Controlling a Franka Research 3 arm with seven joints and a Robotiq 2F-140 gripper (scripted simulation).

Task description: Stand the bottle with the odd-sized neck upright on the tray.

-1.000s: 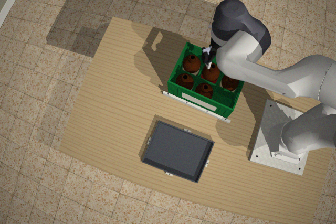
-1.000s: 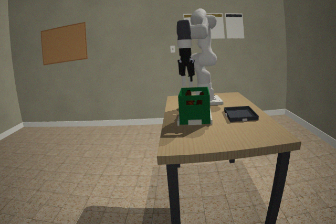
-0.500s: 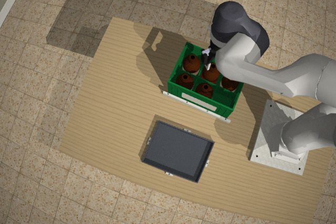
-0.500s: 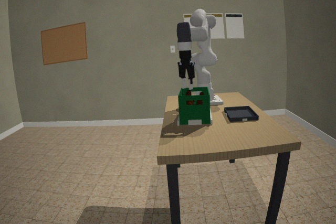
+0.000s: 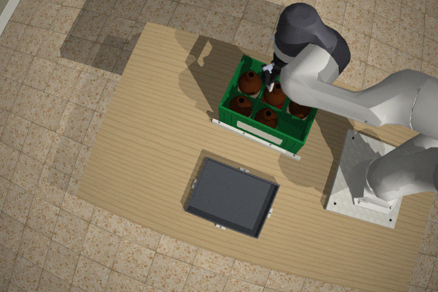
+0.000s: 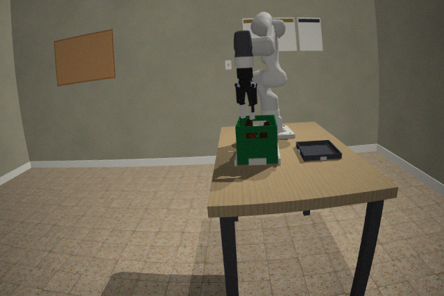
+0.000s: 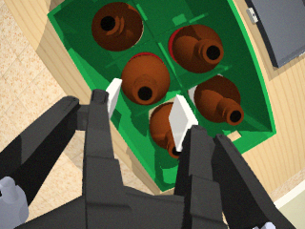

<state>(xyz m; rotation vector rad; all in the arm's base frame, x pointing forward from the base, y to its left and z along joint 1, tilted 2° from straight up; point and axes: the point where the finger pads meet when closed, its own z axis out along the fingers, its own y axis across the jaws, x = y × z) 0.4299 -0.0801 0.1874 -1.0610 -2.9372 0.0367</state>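
The green crate stands level on the table with five brown bottles upright in it. In the top view, the back row holds a left bottle, a middle bottle and a right bottle. The front row holds a left bottle and a middle bottle; the front right cell is empty. I cannot tell which neck differs. My gripper is partly open and empty, above the crate's back row, near the middle and left bottles. The dark tray is empty.
A white strip runs along the crate's front side. Small white blocks sit against the tray's sides. The robot's base plate is at the right of the table. The arm reaches over the crate's back right corner.
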